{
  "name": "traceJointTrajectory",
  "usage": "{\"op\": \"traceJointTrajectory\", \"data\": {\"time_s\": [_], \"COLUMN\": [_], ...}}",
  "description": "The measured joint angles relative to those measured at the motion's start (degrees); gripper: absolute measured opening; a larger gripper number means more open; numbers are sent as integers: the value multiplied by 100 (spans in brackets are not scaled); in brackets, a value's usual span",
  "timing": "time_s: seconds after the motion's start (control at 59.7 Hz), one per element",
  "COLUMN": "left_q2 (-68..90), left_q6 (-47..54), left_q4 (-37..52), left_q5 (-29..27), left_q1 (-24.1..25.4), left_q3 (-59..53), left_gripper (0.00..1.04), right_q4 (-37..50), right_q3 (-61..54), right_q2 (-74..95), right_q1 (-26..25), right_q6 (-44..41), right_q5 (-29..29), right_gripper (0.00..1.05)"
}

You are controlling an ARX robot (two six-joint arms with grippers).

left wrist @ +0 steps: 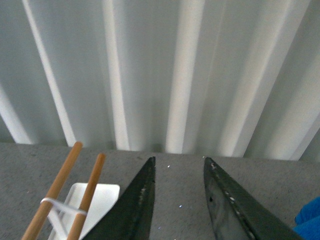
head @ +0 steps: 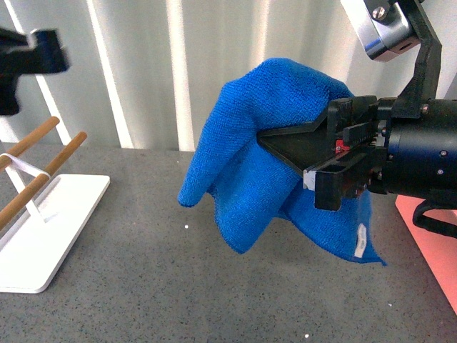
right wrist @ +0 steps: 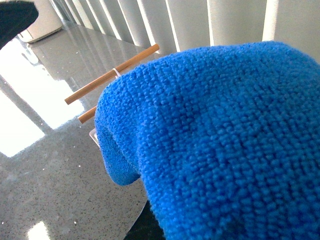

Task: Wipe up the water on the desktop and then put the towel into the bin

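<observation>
My right gripper [head: 285, 146] is shut on the blue towel [head: 264, 143] and holds it bunched up in the air above the dark speckled desktop [head: 143, 286]. A white tag [head: 360, 241] hangs at the towel's lower edge. The towel fills most of the right wrist view [right wrist: 225, 140] and hides the jaws there. A strip of the salmon-pink bin [head: 437, 246] shows at the right edge, below my right arm. My left gripper [left wrist: 178, 165] is open and empty above the desktop [left wrist: 180, 200]; a corner of the towel [left wrist: 310, 220] shows in the left wrist view.
A white rack [head: 43, 229] with two wooden rods [head: 43, 175] stands at the left on the desktop; it also shows in the left wrist view [left wrist: 105, 192]. A white ribbed wall [head: 214, 57] runs behind. My left arm [head: 28, 61] is raised at the upper left.
</observation>
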Motion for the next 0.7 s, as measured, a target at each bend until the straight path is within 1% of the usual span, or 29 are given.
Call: {"op": "traceJointTrajectory", "data": {"time_s": [0.05, 0.067, 0.318, 0.703], "left_q2": [-221, -262, -1237, -2662], "left_q6": [15, 7, 61, 63], "left_q4": [9, 9, -122, -890], "left_q5": [153, 195, 710, 1255], "left_q1": [122, 146, 730, 1281], "left_q3": [-223, -260, -1071, -1735], "left_gripper": [4, 3, 4, 4], "right_q4": [-13, -17, -37, -122], "right_q3": [-2, -2, -4, -37], "right_q2": [-17, -26, -26, -59], "right_q1": [-2, -2, 4, 20], "right_q6": [-7, -9, -35, -70], "right_q5": [7, 4, 2, -13], "right_gripper": [6, 6, 6, 6]}}
